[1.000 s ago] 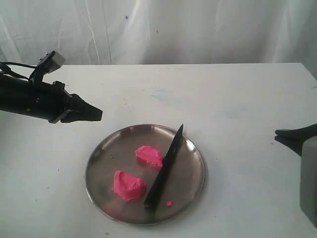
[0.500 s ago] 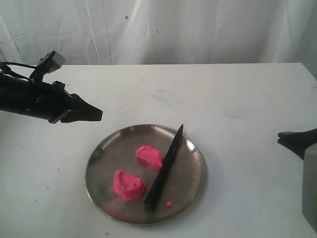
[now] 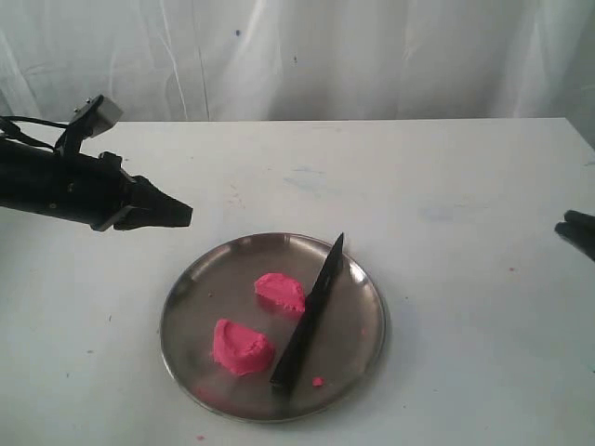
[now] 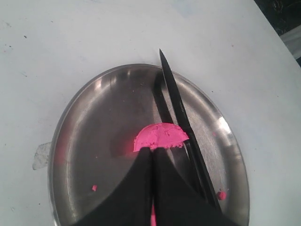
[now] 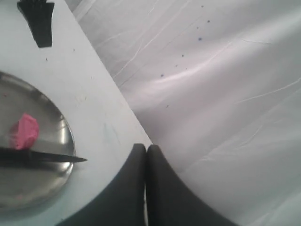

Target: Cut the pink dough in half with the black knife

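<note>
The pink dough lies as two half-round lumps on the steel plate [image 3: 200, 279]: one lump [image 3: 280, 292] near the middle, the other [image 3: 241, 347] closer to the front. The black knife [image 3: 309, 314] rests across the plate to the right of the lumps, tip pointing away. My left gripper [image 3: 186, 215] hangs shut and empty above the table, left of the plate. In the left wrist view it [image 4: 153, 149] hovers over one lump [image 4: 160, 136] beside the knife [image 4: 181, 120]. My right gripper [image 3: 563, 228] is at the right edge, shut [image 5: 146, 148] and empty.
A tiny pink crumb [image 3: 318, 381] sits on the plate near the knife's handle end. White cloth hangs behind the white table [image 3: 446, 186]. The table's right edge lies near my right gripper.
My right gripper has drawn back to the right, almost out of the exterior view. The left arm, dough and knife have not moved.
</note>
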Tool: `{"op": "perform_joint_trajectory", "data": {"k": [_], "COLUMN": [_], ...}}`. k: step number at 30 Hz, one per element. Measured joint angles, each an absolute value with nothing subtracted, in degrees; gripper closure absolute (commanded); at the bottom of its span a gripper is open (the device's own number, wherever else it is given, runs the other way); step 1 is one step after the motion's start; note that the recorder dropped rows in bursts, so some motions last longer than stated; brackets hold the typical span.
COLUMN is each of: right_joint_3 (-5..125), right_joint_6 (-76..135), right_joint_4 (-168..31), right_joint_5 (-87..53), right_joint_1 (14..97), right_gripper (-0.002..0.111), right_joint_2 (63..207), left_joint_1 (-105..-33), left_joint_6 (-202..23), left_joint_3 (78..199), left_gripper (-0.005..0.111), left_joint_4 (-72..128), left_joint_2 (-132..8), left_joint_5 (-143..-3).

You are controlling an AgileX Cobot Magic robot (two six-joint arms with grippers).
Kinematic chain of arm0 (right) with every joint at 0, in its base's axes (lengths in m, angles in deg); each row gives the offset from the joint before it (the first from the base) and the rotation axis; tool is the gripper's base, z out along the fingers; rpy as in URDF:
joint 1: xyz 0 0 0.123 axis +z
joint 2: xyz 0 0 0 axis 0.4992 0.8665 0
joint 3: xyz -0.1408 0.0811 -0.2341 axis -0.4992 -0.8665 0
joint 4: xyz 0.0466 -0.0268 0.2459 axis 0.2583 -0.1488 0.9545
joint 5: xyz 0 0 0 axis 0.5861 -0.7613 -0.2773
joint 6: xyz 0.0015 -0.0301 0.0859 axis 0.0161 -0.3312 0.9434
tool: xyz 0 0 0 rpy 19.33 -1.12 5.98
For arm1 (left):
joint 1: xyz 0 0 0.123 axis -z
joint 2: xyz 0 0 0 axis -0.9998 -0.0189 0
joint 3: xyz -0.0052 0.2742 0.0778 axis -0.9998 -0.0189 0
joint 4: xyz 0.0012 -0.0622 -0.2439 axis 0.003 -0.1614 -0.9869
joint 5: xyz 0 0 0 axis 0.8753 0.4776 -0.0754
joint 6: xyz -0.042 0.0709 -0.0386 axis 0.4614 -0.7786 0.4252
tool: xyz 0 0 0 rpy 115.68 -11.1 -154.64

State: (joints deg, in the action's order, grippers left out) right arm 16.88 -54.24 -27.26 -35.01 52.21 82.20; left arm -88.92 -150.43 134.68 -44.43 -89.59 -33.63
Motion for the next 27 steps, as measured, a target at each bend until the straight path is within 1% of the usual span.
{"op": "perform_joint_trajectory", "data": {"k": [2, 5, 11, 13, 17, 27], "right_joint_3": [15.81, 14.12, 11.6, 10.85, 8.29, 0.69], "right_joint_6": [-50.95, -33.11, 12.6, 19.93, 25.77, 27.08], "right_joint_4": [-25.28, -27.09, -47.65, -52.92, -57.04, -61.62], "right_joint_5": [-34.54, -34.24, -31.87, -30.55, -28.24, -25.29], "right_joint_1": [52.21, 52.21, 52.21, 52.21, 52.21, 49.73], "right_gripper": [0.108, 0.108, 0.108, 0.108, 0.108, 0.108], "right_joint_2": [80.4, 78.45, 75.73, 74.83, 71.88, 65.49], "left_joint_1": [-88.92, -88.92, -88.92, -88.92, -88.92, -88.92], "left_joint_6": [-150.43, -150.43, -150.43, -150.43, -150.43, -150.43], "left_joint_3": [134.68, 134.68, 134.68, 134.68, 134.68, 134.68], "left_gripper": [0.107, 0.107, 0.107, 0.107, 0.107, 0.107], "left_joint_4": [-44.43, -44.43, -44.43, -44.43, -44.43, -44.43], "left_joint_2": [-89.59, -89.59, -89.59, -89.59, -89.59, -89.59], "left_joint_5": [-33.63, -33.63, -33.63, -33.63, -33.63, -33.63]}}
